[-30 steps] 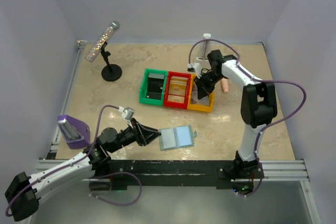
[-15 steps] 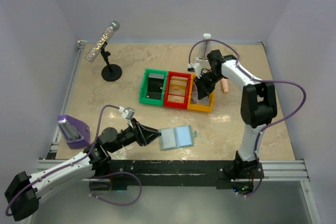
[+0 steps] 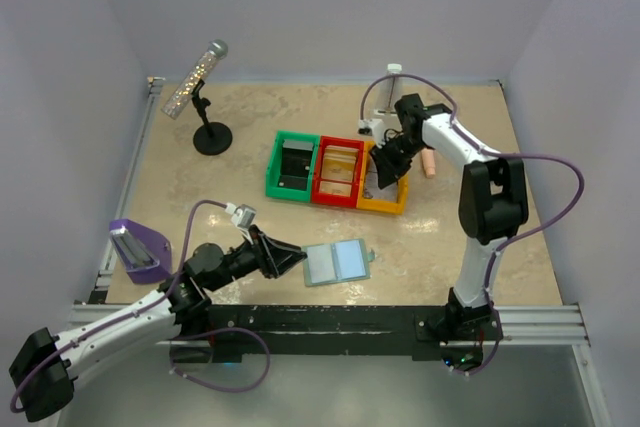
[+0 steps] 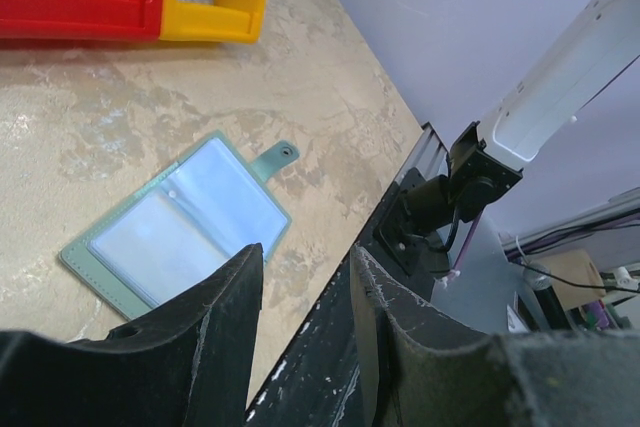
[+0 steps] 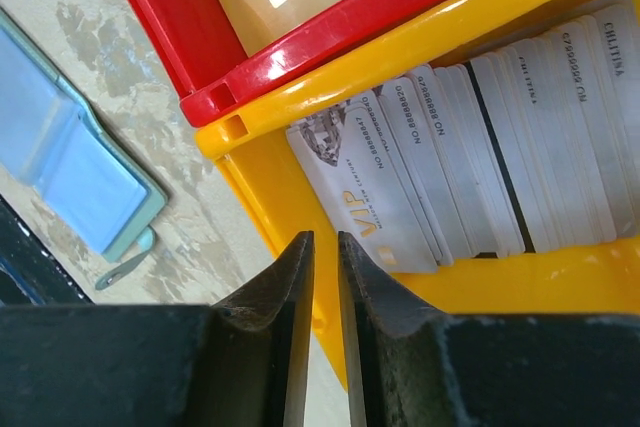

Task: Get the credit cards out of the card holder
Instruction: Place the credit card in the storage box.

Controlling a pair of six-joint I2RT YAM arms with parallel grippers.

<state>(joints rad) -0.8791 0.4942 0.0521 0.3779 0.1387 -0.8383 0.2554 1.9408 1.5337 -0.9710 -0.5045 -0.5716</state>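
— Card holder (image 3: 338,263): where is it found?
— It is seen lying open and flat on the table (image 3: 200,197), close to the near edge, just beyond the black rail (image 3: 330,319). Two pale blue panels are turned upward, and a snap tab (image 4: 280,155) is stuck out at its right side.

— What is placed nearest to it?
— The left gripper (image 3: 298,257) is held well above the table, just beside the holder's left edge, apart from it. In the left wrist view its jaws are shown parted by a moderate gap, with nothing between them. Whether any cards sit in the pockets cannot be told.

— And farther out?
— A band of bare table is left between the holder and a row of three bins: green bin (image 3: 272,172), red bin (image 3: 335,202), yellow bin (image 3: 382,209). The right gripper (image 3: 383,175) is poised over the yellow one.

— What is added by the right wrist view?
— The credit cards (image 5: 450,157): a fanned row of white cards, one marked VIP, is shown lying in the yellow bin, which cannot be made out from above. The jaws are seen a thin slit apart, with nothing gripped.

— And at the margins?
— A purple object (image 3: 145,252) is set at the left edge, a peach-coloured item (image 3: 429,164) just right of the yellow bin, and a glittered microphone (image 3: 195,77) on a black stand (image 3: 212,137) at the far left.
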